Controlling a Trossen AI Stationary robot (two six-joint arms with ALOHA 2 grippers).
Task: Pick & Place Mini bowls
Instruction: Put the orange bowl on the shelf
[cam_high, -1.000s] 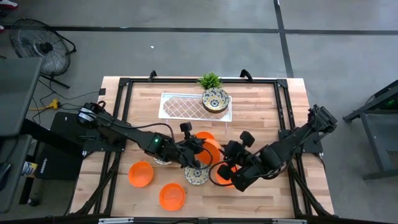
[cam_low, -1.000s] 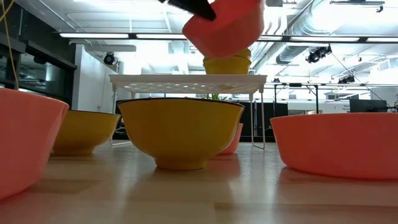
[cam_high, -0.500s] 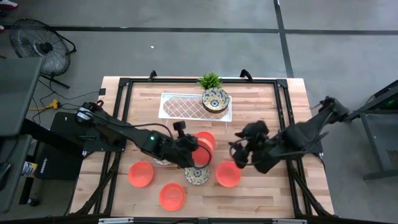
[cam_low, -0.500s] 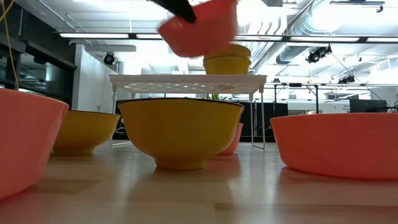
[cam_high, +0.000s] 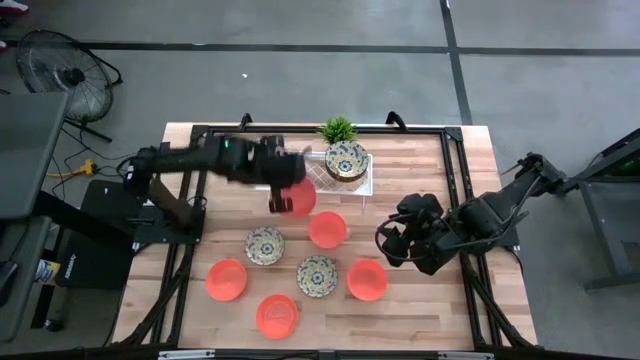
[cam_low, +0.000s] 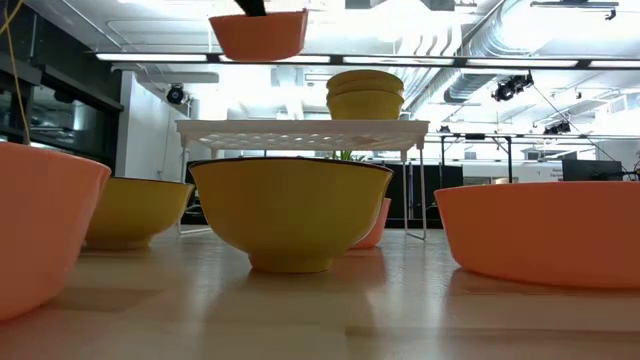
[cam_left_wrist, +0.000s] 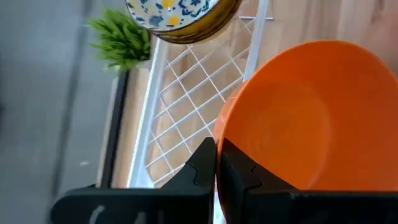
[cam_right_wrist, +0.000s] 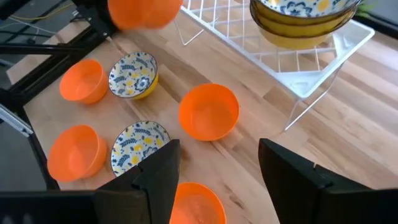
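My left gripper (cam_high: 277, 190) is shut on an orange mini bowl (cam_high: 298, 197), high above the table just off the white lattice tray's (cam_high: 292, 170) near edge. The bowl (cam_low: 258, 33) hangs above tray height. Stacked floral mini bowls (cam_high: 346, 160) sit on the tray's right end. On the table rest orange bowls (cam_high: 327, 229) (cam_high: 367, 279) (cam_high: 227, 279) (cam_high: 276, 315) and floral bowls (cam_high: 265, 245) (cam_high: 316, 275). My right gripper (cam_right_wrist: 214, 180) stands open over the table's right half, above an orange bowl (cam_right_wrist: 196, 202), with nothing between its fingers. My left gripper pinches the orange bowl's rim (cam_left_wrist: 219, 132) between its two fingers, one finger (cam_left_wrist: 202, 165) on the outer wall and one on the inner. The bowl is lifted clear of table and tray and, in the low view, hangs about level with its mouth up.
A small green plant (cam_high: 338, 130) stands at the table's far edge behind the tray. The tray stands on thin wire legs (cam_low: 423, 185). A black frame (cam_high: 200, 135) runs around the table. The tray's left part (cam_left_wrist: 186, 106) is bare lattice.
My left gripper has risen and carried the orange bowl from mid-table toward the far edge, up beside the tray. My right gripper has let go of the orange bowl, which my left gripper now holds, and has drawn back toward the right edge.
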